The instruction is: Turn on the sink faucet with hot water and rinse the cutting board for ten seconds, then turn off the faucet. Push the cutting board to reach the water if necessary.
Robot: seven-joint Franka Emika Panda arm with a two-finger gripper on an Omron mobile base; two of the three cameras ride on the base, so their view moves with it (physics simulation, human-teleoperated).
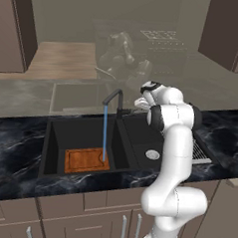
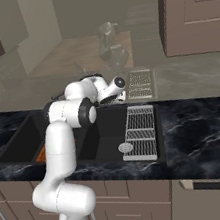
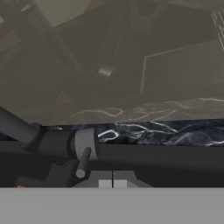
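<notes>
The board [image 1: 87, 160] lies flat on the floor of the large left basin of the sink [image 1: 55, 137], toward its front. The water [image 1: 104, 132] falls in a thin blue line from the spout of the faucet [image 1: 114, 98] and lands on the board's right end, so the board already sits in the stream and looks to need no pushing.

The faucet stands on the back rim between the two basins. In the hand view its base and small lever [image 3: 83, 162] sit just above the jaws [image 3: 113, 183], with the dark marbled surface [image 3: 166, 131] behind.

The step in hand seems to be the rinse itself: the tap is on and the board is being wetted, with the arm waiting at the handle. The next move would be turning the lever back to shut the flow, which calls for a short push against that thin rod, not a grasp.

The jaws are closed tight, tips together, holding nothing. They sit right by the lever; whether they touch it I cannot tell.

Farther out, the shallow right basin holds a round silver drain [image 1: 152, 154], and a wire rack [image 2: 140, 129] lies over its right side.
</notes>
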